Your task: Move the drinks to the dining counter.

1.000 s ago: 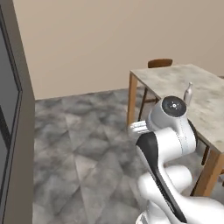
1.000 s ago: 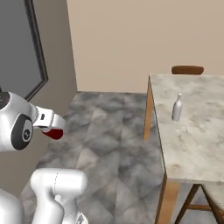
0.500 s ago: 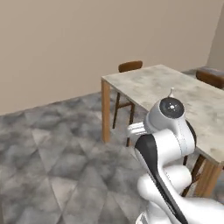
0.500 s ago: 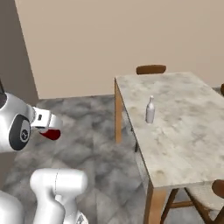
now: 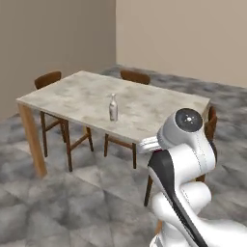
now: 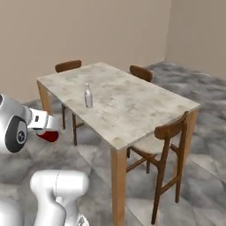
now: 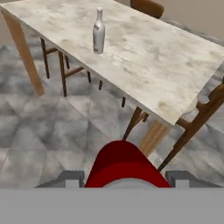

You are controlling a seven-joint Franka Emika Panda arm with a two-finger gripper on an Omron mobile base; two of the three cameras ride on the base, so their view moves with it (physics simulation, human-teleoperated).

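Note:
My gripper (image 7: 124,178) is shut on the small red can (image 7: 124,164), which sits between the fingers at the bottom of the hand view. From the right base view the can (image 6: 49,136) hangs under the hand (image 6: 44,122), over the floor, short of the table's near edge. The dining counter (image 5: 144,103) (image 6: 132,108) (image 7: 166,65) has a beige marble top and wooden legs. A slim bottle with a whitish neck (image 5: 113,108) (image 6: 88,96) (image 7: 99,31) stands upright on it, toward its near edge.
Wooden chairs ring the table: one at the near right corner (image 6: 170,132) (image 7: 205,109), one on the far side (image 5: 135,76) (image 6: 141,73), one at the left end (image 5: 48,79) (image 6: 68,66). Grey stone floor (image 5: 72,202) lies between me and the table.
Both base pictures have shifted: the base has moved and turned, so the table now lies more central. The can stays in the gripper; the bottle has not moved on the table.

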